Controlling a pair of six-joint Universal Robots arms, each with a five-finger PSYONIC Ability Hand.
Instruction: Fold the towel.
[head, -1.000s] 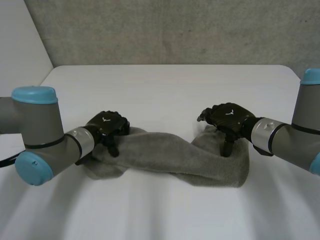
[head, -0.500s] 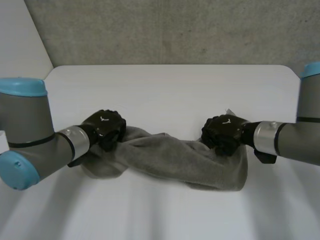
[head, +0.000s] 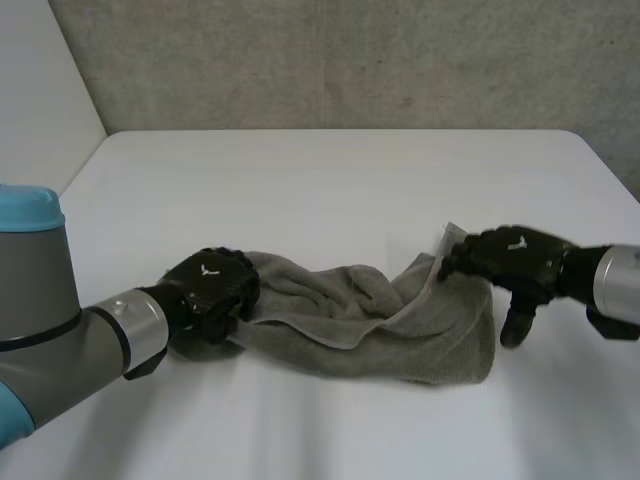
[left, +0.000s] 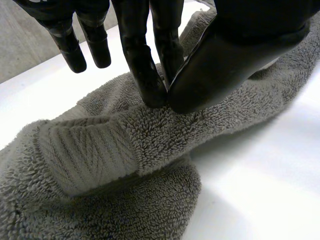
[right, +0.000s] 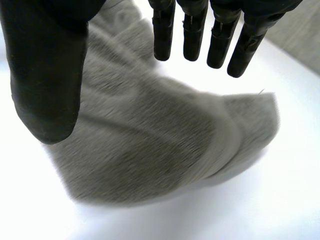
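Towel (head: 365, 322) lies bunched on the table (head: 330, 180), no clean fold yet. My left hand (head: 210, 290) pinches its left end. My right hand (head: 512, 256) is slack over the right end, holding nothing.

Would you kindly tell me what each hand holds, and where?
The left hand pinches a fold at one end of the towel, beside its woven band, between thumb and fingers. The right hand is open at the other end, holding nothing.
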